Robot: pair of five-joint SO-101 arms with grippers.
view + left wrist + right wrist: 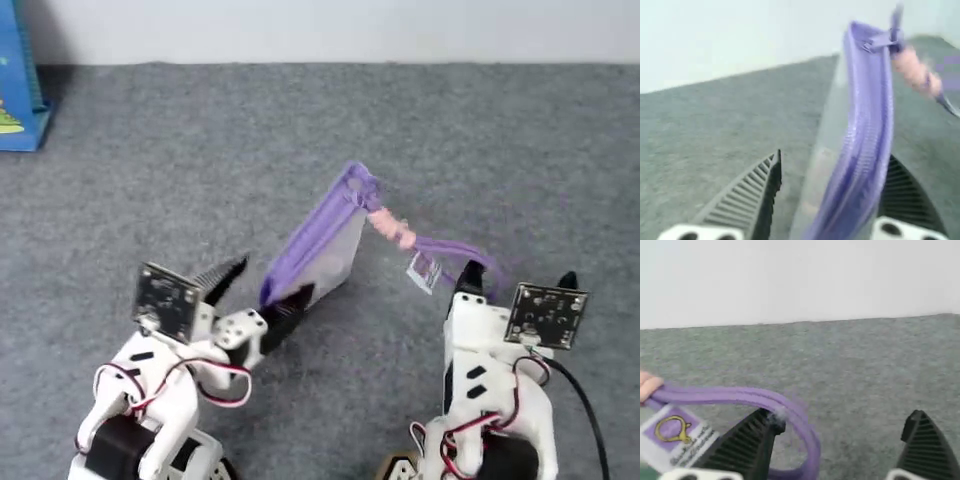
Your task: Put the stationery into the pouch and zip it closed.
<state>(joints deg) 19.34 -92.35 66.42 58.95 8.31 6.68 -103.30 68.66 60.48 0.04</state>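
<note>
Bright, soft and even, seemingly from overhead. Leaves just faint, soft-edged shadows on the carpet (150, 160) beside the arms (170, 370). Passes through the clear side of the pouch (335, 255); washes the back wall (800, 275) pale in both wrist views.

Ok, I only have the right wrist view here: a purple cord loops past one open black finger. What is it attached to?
Observer: The purple cord runs through a small pink charm to one end of a translucent purple zip pouch.
Operator: Is that pouch lying flat on the grey carpet?
Observer: No. It is raised on edge, zipper side up, with its near end between the open fingers of the left gripper.
</note>
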